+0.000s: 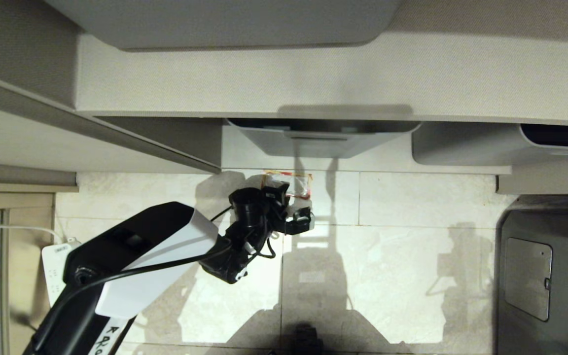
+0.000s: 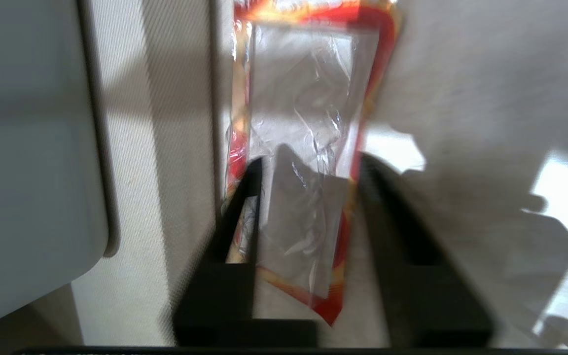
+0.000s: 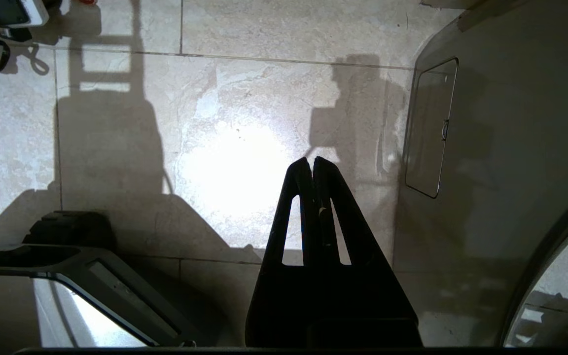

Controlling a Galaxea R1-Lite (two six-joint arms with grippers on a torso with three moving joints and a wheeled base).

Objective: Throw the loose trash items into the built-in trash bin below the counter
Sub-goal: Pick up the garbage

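The left claw reaches down to the floor in the middle of the head picture, just below a grey tub on a low shelf. A clear wrapper with red and yellow edges lies flat on the tiles there, close to the foot of the shelf. In the left wrist picture the wrapper runs down the middle, and the two dark fingers stand one on each side of it, partly open; I cannot tell if they squeeze it. The right claw hangs over bare tiles in its own picture, with both fingers pressed together and nothing between them. A dark cabinet with a small door sits at the lower right of the head picture
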